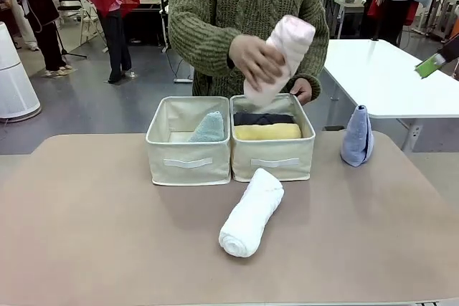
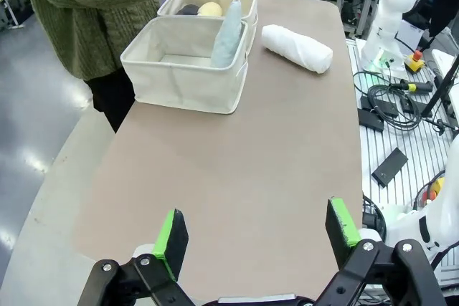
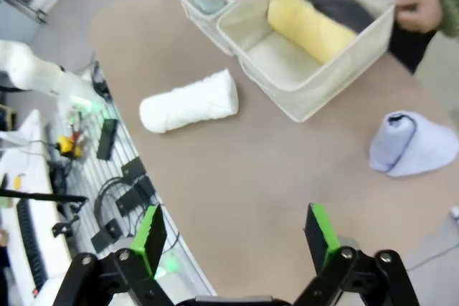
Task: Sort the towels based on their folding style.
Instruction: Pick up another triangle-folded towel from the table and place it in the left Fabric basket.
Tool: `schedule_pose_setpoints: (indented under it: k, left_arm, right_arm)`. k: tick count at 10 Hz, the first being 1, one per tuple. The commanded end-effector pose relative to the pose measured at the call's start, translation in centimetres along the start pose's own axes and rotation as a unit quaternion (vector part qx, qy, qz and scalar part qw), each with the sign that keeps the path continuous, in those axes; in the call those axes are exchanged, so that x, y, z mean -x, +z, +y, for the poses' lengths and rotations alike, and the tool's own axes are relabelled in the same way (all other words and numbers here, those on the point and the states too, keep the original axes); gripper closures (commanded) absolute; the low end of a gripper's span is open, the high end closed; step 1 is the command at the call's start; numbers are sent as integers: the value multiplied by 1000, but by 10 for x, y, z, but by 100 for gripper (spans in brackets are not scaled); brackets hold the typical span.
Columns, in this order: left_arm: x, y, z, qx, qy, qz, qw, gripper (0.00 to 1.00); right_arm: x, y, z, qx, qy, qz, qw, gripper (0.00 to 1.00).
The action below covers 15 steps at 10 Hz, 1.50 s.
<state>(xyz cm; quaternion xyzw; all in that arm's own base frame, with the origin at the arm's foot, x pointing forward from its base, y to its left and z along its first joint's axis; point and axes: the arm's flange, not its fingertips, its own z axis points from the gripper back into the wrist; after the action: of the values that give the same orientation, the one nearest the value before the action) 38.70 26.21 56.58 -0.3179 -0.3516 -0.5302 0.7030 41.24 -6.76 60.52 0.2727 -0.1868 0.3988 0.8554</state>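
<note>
Front view: the white rolled towel (image 1: 251, 211) lies on the worktop (image 1: 107, 234) near its middle, just in front of the right bin (image 1: 276, 164), slanting toward the near edge. The pink rolled towel (image 1: 283, 51) is in the air above that bin, held by the person's hand (image 1: 252, 61). Inside the bin the yellow roll (image 1: 267, 132) lies beside the dark grey roll (image 1: 262, 117). The pale teal cone (image 1: 209, 128) stands in the left bin (image 1: 188, 163). The lavender-blue cone (image 1: 357, 136) stands upright near the worktop's far right edge, apart from the bins.

In the left wrist view, the left gripper (image 2: 257, 227) hovers over the worktop's left end, jaws spread wide and empty, with the white roll and both bins well ahead. In the right wrist view, the right gripper (image 3: 235, 229) also hangs wide open and empty. The white roll and lavender-blue cone are both well clear of its fingers.
</note>
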Motion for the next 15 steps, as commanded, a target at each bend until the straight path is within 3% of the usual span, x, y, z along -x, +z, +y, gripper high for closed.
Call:
schedule_pose_setpoints:
  k: [1, 3, 6, 9, 12, 14, 15]
  left_arm:
    - [1, -1, -2, 0, -1, -8, 1000, 0]
    - [1, -1, -2, 0, -1, -8, 1000, 0]
    - [1, -1, -2, 0, -1, -8, 1000, 0]
    - [1, -1, -2, 0, -1, -8, 1000, 0]
    - [1, -1, -2, 0, -1, -8, 1000, 0]
    - [1, -1, -2, 0, -1, -8, 1000, 0]
    - [1, -1, -2, 0, -1, -8, 1000, 0]
  right_arm:
    - [17, 28, 17, -33, 25, 26, 999, 0]
    - [55, 73, 31, -26, 52, 49, 997, 0]
    - [64, 65, 30, -30, 47, 66, 996, 0]
    - [16, 14, -4, 79, 12, 83, 993, 0]
    - [-37, -66, -57, 221, -62, 115, 966, 0]
    - [-50, -94, -67, 222, -94, 128, 962, 0]
    - [-51, -85, -54, 151, -86, 114, 978, 0]
